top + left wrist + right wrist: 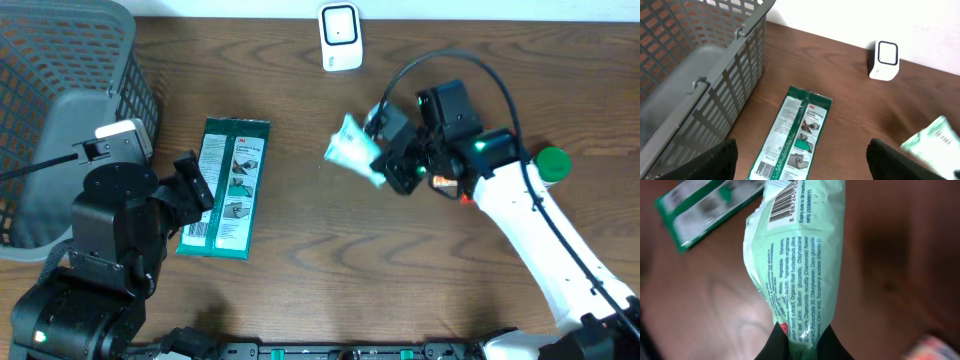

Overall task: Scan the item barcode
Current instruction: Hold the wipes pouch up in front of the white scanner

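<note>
The right gripper point(801, 339) is closed on one end of the pouch point(800, 260) and holds it in the air over the table point(300, 290). The pouch looks light and soft, a thin film that can bend, so this grip, away from the barcode point(782, 202) at the far end, seems good. The left gripper point(805, 162) is open and empty above the pack point(225, 185). Farther away stands the scanner point(340, 37).
</note>
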### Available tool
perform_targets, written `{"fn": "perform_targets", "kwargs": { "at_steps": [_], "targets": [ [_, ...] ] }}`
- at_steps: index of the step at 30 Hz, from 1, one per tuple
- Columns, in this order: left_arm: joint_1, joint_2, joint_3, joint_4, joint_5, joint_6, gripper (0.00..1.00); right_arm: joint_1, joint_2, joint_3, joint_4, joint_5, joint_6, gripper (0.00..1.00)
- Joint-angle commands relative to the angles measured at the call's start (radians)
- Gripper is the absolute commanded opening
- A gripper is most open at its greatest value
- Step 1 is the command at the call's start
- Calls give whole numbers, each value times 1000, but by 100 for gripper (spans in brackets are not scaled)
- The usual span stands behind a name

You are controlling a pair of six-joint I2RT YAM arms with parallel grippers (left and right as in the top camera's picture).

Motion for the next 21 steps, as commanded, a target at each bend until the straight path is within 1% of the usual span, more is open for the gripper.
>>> {"fn": "perform_targets", "kwargs": {
  "at_steps": [1,3,8,10,12,13,14,15,17,20,21],
  "targets": [
    [3,-2,5,0,-10,10,82,6,-11,112,-20,194,82,1],
    [3,-2,5,-1,-10,9,82,6,4,165,-59,225,82,1],
    [3,-2,5,0,-10,9,82,6,121,454,-240,435,99,1],
    [3,-2,5,-1,-10,10,82,20,206,611,-301,520,95,1],
    [3,-2,5,-1,-10,10,82,48,273,705,-327,606,80,1],
    [3,-2,5,0,-10,9,82,77,326,762,-328,691,69,1],
    [3,-2,5,0,-10,10,82,96,356,787,-318,746,61,1],
    [3,-2,5,0,-10,9,82,141,416,815,-271,882,30,1],
    [3,-2,5,-1,-10,10,82,183,472,816,-190,1035,-24,1],
    [3,-2,5,0,-10,9,82,237,576,816,-34,1269,-151,1],
    [3,-2,5,-1,-10,10,82,251,628,816,62,1378,-237,1]
  ]
}}
